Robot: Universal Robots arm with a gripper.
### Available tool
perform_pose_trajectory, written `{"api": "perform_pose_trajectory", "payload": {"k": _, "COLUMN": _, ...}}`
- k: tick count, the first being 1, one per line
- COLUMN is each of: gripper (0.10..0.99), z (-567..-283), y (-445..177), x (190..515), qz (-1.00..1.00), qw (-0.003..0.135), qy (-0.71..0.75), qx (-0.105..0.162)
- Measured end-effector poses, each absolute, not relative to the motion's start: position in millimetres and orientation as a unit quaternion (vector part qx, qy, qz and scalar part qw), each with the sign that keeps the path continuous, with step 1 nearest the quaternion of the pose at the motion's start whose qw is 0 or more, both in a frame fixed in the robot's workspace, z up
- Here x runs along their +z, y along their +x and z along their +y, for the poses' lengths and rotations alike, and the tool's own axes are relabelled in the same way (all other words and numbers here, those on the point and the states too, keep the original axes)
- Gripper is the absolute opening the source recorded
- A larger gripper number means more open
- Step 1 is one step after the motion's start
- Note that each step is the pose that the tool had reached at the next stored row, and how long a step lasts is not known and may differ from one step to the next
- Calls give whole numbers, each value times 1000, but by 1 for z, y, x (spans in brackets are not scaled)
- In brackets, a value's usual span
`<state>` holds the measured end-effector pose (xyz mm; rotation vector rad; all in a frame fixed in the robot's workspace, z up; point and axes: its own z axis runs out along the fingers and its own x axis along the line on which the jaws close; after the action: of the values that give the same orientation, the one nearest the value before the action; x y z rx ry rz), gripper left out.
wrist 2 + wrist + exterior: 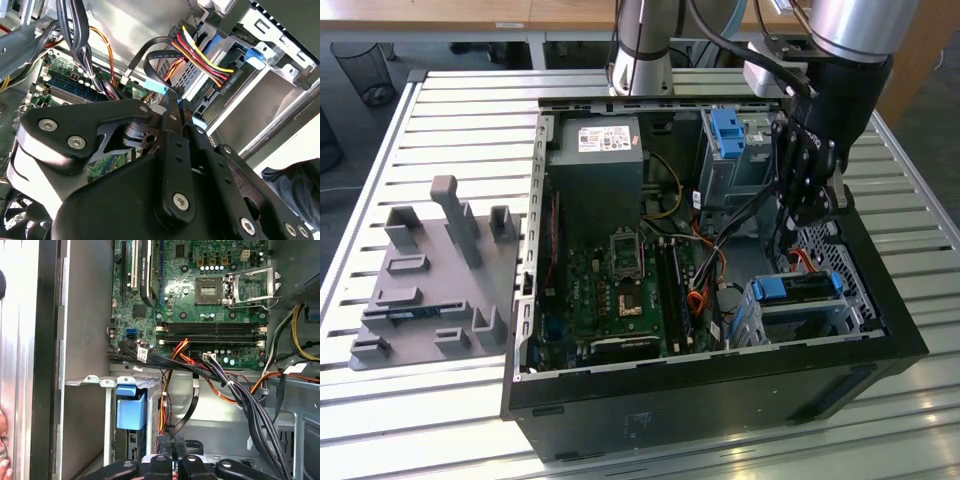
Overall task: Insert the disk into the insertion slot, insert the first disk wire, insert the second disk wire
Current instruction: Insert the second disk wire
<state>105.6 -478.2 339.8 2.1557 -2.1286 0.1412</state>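
From the exterior view's left, we see the grey fixture block [430, 280] on the slatted bench [470, 110], then the open computer case [720, 400] with its motherboard [620, 290]. Further right, the disk [798, 288] in its blue carrier sits inside the insertion slot [800, 315], near the case's front corner. Our pincer [807, 205] hangs just above it; in the second wrist view its fingers [172, 115] are closed together on a thin black wire [155, 62]. The multicoloured power connector [220, 77] already appears seated. We judge that good seating needs the plug square to its socket, pressed gently straight.
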Motion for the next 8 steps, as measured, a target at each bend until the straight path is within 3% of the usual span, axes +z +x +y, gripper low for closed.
{"api": "perform_pose_trajectory", "payload": {"k": 4, "gripper": 149, "z": -478, "y": 106, "x": 339, "qz": -702, "qw": 29, "qy": 711, "qx": 21}}
{"api": "perform_pose_trajectory", "payload": {"k": 8, "gripper": 149, "z": -479, "y": 106, "x": 338, "qz": -702, "qw": 27, "qy": 711, "qx": 19}}
